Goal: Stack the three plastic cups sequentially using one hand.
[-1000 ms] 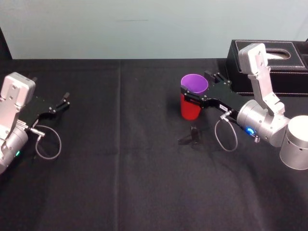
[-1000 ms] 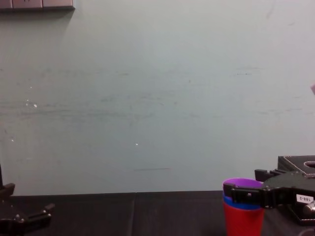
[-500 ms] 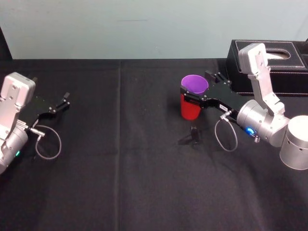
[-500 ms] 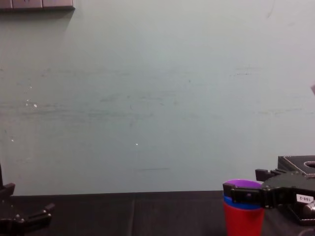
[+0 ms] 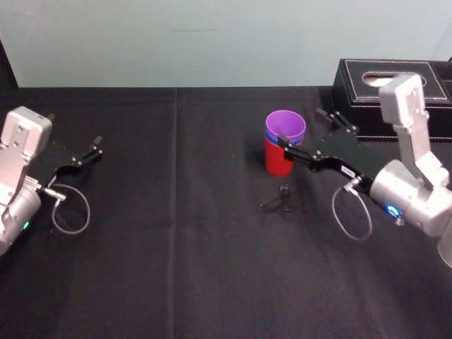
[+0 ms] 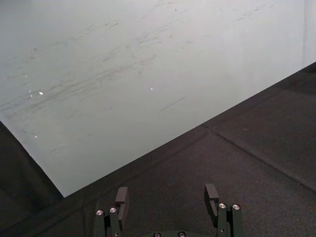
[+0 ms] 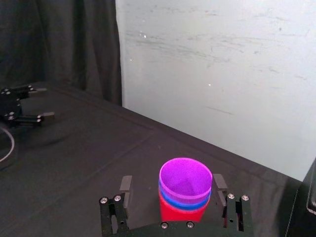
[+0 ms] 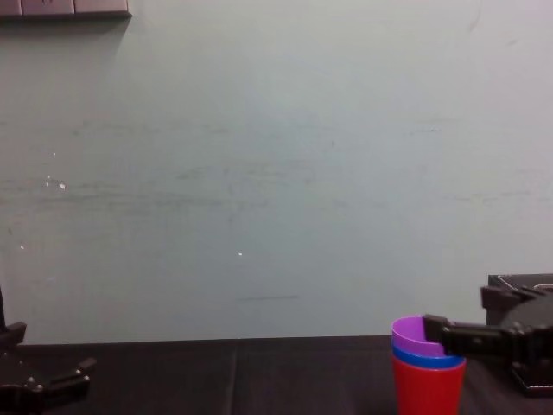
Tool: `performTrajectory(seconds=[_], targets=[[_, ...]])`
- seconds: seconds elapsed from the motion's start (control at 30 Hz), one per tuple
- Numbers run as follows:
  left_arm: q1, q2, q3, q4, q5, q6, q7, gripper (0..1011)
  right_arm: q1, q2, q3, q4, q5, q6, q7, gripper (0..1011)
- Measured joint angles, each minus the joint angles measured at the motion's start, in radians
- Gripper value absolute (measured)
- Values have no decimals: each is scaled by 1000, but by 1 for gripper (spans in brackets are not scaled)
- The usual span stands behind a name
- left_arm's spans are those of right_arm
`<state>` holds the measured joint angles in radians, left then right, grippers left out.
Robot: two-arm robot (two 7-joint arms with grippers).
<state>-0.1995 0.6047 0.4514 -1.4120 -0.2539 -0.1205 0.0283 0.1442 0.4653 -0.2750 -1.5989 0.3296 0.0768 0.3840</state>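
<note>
A pale scuffed wall [image 8: 259, 173] backs the black-clothed table [image 5: 176, 247]; dark curtain [image 7: 59, 44] far left, black box [image 5: 367, 78] far right.

Three smooth, tapered plastic tumblers sit nested right of centre in the head view: one purple cup [image 5: 285, 123], one blue cup [image 5: 272, 138], one red cup [image 5: 277, 159]. There are two black two-finger grippers: the left gripper [image 5: 93, 147] at mid-left and the right gripper [image 5: 301, 126] at the cups. One black box [image 5: 353, 92] is in the upper right corner.

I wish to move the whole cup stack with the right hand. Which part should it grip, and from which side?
Grip the red cup on its side wall, coming level from the robot's right, where the open right hand is. It stands upright, outermost, and bears the blue cup and purple cup; a pinch on the purple rim may lift only that.
</note>
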Motion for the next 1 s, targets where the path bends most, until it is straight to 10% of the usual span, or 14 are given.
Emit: performTrajectory(seconds=[0.5,1.0], targets=[[0,0,0,0,0,0,0,1005,-172,0,31,-26,-53,-199,-14,1003],[0,0,0,0,0,0,0,1004,-189,-59,56,14,-115,-242,-51,1003]])
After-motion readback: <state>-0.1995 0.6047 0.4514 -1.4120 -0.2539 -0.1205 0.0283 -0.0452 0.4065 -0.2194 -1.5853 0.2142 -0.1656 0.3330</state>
